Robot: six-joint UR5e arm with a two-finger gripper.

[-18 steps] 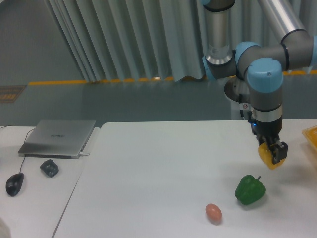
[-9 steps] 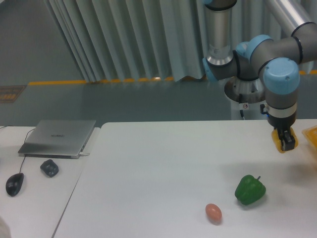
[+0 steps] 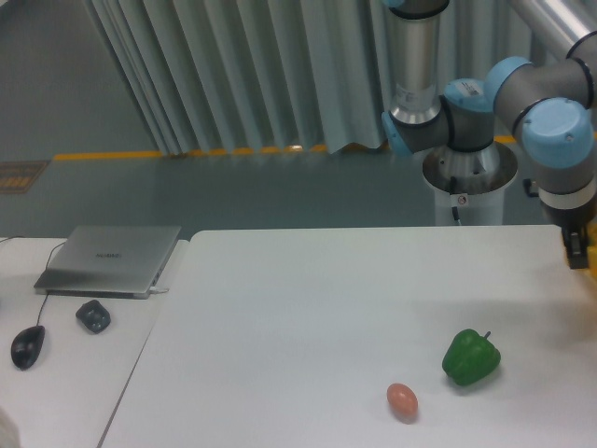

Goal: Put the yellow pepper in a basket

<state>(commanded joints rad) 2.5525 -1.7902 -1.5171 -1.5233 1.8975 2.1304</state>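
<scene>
gripper at right edge, green pepper well apart

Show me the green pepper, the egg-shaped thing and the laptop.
green pepper (image 3: 471,357), fixed camera, middle of its body
egg-shaped thing (image 3: 402,400), fixed camera, its centre
laptop (image 3: 111,259), fixed camera, middle of its closed lid

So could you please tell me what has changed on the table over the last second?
The gripper has carried the yellow pepper up and to the right, to the picture's right edge, where only a sliver of it shows; the basket corner seen earlier is now hidden. The green pepper, egg-shaped thing, laptop and mouse stayed put.
</scene>
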